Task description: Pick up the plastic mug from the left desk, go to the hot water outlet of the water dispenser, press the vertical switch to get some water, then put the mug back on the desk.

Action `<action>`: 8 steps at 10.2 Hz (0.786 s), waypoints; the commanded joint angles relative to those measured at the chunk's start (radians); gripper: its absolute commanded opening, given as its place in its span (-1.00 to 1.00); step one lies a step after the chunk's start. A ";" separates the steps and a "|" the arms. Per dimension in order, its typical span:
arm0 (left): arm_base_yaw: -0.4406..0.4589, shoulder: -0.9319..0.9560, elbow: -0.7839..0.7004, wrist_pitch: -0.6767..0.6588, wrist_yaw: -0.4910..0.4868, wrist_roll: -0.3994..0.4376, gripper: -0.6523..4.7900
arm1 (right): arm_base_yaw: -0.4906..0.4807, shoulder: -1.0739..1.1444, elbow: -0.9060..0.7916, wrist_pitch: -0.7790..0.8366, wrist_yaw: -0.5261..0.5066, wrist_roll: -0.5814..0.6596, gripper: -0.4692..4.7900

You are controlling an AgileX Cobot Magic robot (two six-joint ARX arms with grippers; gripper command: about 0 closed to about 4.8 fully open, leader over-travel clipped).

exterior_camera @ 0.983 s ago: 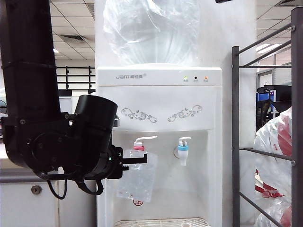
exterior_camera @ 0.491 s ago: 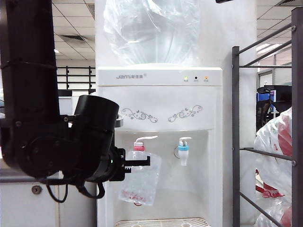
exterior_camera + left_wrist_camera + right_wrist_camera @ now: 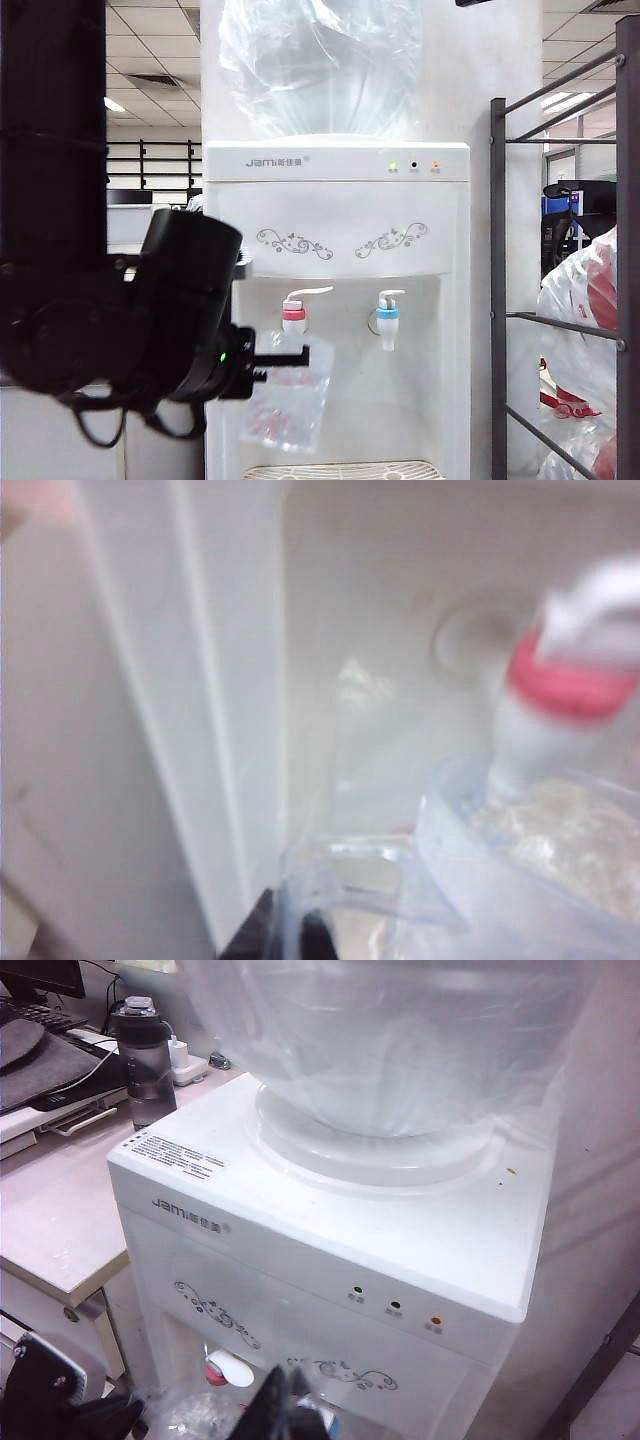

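Clear plastic mug (image 3: 288, 400) hangs from left gripper (image 3: 285, 357) under red-collared tap (image 3: 294, 315).

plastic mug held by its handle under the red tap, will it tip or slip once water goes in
The plastic mug likely tilts further: the left gripper is shut on its handle alone, and it already hangs slanted below the hot water outlet. Its thin clear wall looks light now, so water would probably shift the balance. Smooth plastic may slip.

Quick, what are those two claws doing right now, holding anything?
Left gripper: shut on the plastic mug by its handle, below the hot water outlet.
Right gripper: shut, empty, up over the water dispenser.
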 commanded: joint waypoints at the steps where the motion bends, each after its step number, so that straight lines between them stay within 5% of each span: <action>1: -0.019 -0.012 -0.029 0.050 0.019 -0.054 -0.78 | 0.001 -0.002 0.003 0.013 0.000 0.004 -0.82; 4: -0.035 -0.012 -0.045 0.054 0.022 -0.053 -0.78 | 0.001 -0.002 0.003 0.013 0.000 0.004 -0.82; 8: -0.062 -0.033 -0.064 0.239 -0.031 -0.011 -0.78 | 0.001 -0.002 0.003 0.013 0.000 0.004 -0.82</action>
